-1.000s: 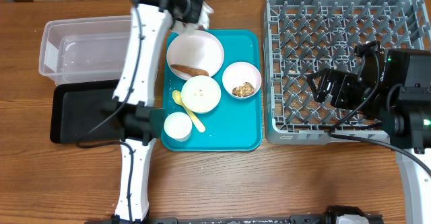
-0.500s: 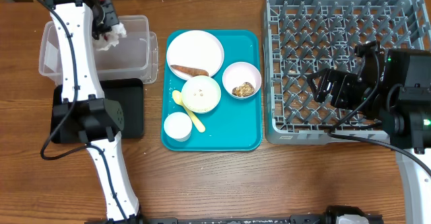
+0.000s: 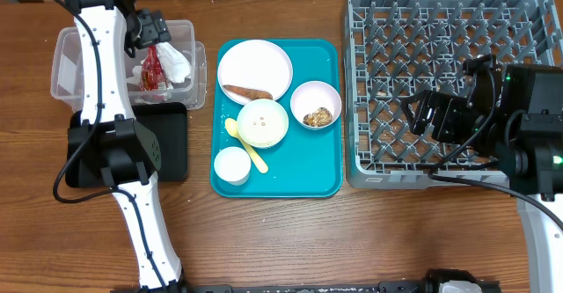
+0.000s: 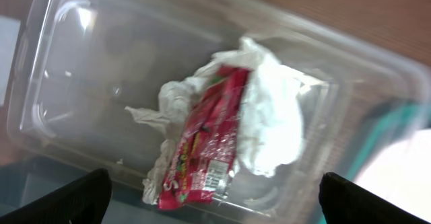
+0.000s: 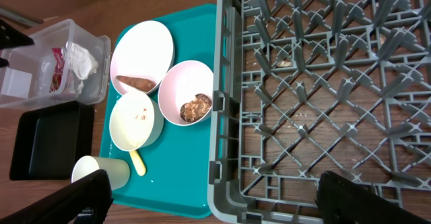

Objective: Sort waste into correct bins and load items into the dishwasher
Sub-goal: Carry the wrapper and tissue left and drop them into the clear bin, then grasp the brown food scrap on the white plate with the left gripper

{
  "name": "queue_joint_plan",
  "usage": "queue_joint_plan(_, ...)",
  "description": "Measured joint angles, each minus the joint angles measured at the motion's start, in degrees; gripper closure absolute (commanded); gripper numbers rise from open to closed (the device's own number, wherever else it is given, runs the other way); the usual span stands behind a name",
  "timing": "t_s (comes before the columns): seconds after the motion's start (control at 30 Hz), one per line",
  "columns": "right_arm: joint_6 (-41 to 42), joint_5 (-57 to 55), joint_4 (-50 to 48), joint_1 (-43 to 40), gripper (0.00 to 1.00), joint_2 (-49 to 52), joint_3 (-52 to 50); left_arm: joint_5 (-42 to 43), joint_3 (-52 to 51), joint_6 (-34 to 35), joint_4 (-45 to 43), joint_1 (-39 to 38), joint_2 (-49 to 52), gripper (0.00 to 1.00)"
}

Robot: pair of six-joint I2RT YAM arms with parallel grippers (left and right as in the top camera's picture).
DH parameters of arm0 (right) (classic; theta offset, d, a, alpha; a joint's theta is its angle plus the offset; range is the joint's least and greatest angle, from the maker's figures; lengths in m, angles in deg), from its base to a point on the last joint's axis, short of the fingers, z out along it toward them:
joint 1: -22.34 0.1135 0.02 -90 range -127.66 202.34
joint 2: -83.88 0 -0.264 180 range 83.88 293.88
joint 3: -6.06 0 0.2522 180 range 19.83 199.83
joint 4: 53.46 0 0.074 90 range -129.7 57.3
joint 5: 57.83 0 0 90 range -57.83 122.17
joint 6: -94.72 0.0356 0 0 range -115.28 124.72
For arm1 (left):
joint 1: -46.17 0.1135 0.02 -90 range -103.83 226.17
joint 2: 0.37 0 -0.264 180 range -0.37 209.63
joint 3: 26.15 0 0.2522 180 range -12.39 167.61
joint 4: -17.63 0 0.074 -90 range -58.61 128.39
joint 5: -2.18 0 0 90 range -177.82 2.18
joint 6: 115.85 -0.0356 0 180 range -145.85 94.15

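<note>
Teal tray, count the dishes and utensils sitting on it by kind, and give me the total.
Plate: 1
Bowls: 2
Cup: 1
Spoon: 1
Total: 5

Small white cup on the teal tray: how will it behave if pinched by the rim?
The small white cup stands upright and looks empty, so it is probably light and tips easily if nudged. Its smooth-looking wall may slip in a loose pinch. The yellow spoon lies close beside it and could get knocked.
</note>
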Motion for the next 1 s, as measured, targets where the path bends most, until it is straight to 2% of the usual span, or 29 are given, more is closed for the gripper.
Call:
queue_joint_plan(0.2, 0.0, 0.0, 0.0, 0.0, 0.00, 0.0, 0.0, 8.3, 7.6, -5.7, 3.8, -2.3, -3.6, 0.00)
queue_joint_plan(0.43, 0.0, 0.0, 0.7, 0.0, 0.00, 0.0, 0.0, 12.3, 10.1, -11.7, 14.6, -11.5, -12.2, 0.00)
queue_joint_plan(0.6, 0.0, 0.0, 0.9, 0.0, 0.00, 0.0, 0.0, 13.2, 6.4, -20.9, 14.4, -17.2, -12.2, 0.00)
queue_joint_plan(0.73, 0.0, 0.0, 1.0, 0.0, 0.00, 0.0, 0.0, 13.4, 1.2, -27.8, 10.1, -20.3, -9.6, 0.00)
queue_joint_plan(0.83, 0.0, 0.0, 1.1, 0.0, 0.00, 0.0, 0.0, 13.6, -1.9, -29.7, 6.7, -21.2, -7.0, 0.04)
queue_joint_plan(1.0, 0.0, 0.0, 1.4, 0.0, 0.00, 0.0, 0.0, 13.5, -3.3, -29.6, 5.7, -21.3, -1.3, 0.12)
